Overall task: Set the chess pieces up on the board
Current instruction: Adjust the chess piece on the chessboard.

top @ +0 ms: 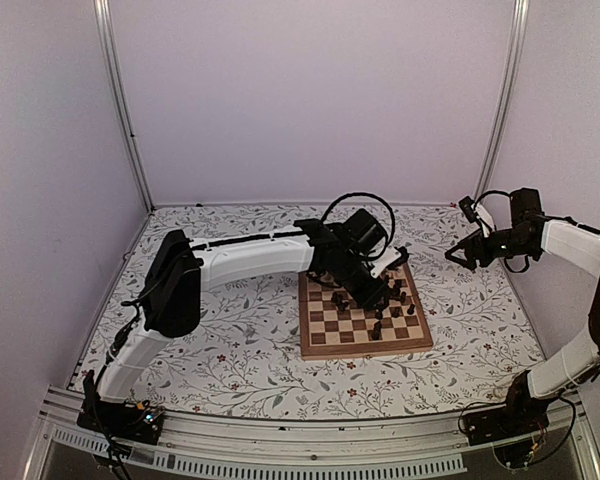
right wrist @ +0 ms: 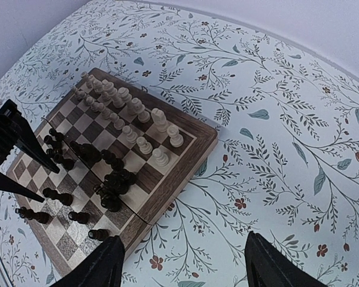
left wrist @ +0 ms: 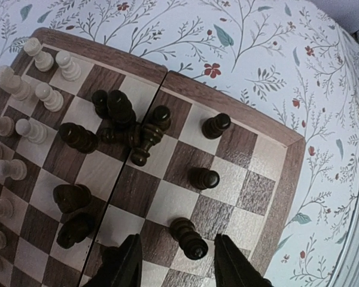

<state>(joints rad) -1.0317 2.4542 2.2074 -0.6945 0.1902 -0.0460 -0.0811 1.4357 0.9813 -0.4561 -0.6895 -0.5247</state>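
Directly between parted, empty jaws of left gripper (left wrist: 178, 251), dark piece (left wrist: 188, 238) is found well in from board (left wrist: 227, 98) corner, long axis apparently slanted across gap; right gripper (right wrist: 188, 263), spread and empty, is held well off board.

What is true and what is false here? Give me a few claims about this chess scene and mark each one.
1. The pale pieces stand in two rows along one edge of the board. True.
2. The dark pieces are lined up in neat rows as well. False: they are bunched and scattered, and some lie on their sides.
3. The left fingers are above the board. True.
4. The right fingers grip a pale piece. False: they are open and empty, over the cloth and off to the side of the board.
5. The board lies on a plain white surface. False: the cloth has a leaf-and-flower pattern.
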